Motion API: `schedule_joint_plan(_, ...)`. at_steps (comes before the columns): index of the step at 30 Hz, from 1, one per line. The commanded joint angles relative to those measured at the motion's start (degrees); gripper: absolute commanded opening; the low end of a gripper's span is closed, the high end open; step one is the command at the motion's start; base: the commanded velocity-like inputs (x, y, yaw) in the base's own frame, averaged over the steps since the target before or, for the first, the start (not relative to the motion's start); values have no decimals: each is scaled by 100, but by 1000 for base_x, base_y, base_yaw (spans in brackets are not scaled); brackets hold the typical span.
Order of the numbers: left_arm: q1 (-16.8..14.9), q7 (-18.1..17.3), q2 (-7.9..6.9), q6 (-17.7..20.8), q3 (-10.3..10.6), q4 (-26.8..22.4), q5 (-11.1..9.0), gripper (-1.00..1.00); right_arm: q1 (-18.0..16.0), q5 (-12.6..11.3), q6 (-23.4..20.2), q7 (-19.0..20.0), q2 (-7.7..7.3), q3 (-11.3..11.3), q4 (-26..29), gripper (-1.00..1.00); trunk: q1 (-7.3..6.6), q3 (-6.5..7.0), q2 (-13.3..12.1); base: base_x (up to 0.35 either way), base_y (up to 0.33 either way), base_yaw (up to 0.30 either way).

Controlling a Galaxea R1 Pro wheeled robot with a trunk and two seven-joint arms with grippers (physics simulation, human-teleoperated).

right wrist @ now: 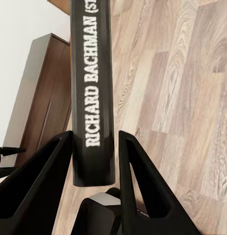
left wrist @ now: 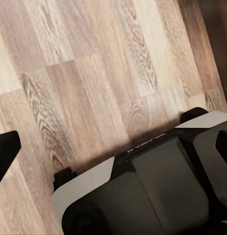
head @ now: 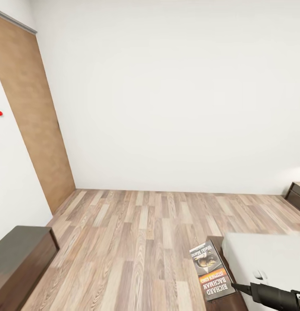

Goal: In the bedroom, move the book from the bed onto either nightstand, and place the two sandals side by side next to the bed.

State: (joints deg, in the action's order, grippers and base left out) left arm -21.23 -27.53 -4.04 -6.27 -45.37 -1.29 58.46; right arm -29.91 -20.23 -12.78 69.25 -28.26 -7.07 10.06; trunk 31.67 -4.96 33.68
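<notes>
My right gripper [head: 235,287] reaches in from the lower right and is shut on the book [head: 210,270], a thick paperback with an orange band. It holds the book over the corner of the bed's dark frame [head: 215,240], beside the light-grey mattress [head: 266,257]. In the right wrist view the book's spine [right wrist: 93,93] reads "RICHARD BACHMAN" and is pinched between the black fingers [right wrist: 138,186]. My left gripper [left wrist: 113,147] hangs open over the plank floor, above the robot's base [left wrist: 157,191]. A dark-brown nightstand [head: 298,194] stands at the far right by the wall. The sandals are out of view.
A low dark-brown cabinet [head: 20,259] stands at the lower left and appears beyond the book as the cabinet [right wrist: 44,98] in the right wrist view. A brown door [head: 33,116] is on the left wall. The wood-plank floor [head: 141,233] stretches to the white back wall.
</notes>
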Motion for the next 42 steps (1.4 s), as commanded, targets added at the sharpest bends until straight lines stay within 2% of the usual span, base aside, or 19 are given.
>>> schedule_joint_plan(1, -4, -16, -1, -24, -41, -3, 61, 100, -6, -69, -58, 10, -4, -20, 5, -100, 5, -11, 9, 333, 0, 0)
schedule_joint_plan(42, -4, -16, -1, -24, -41, -3, 61, 100, -6, -77, -58, 62, -4, -13, 5, -100, 5, -11, 9, 334, 0, 0)
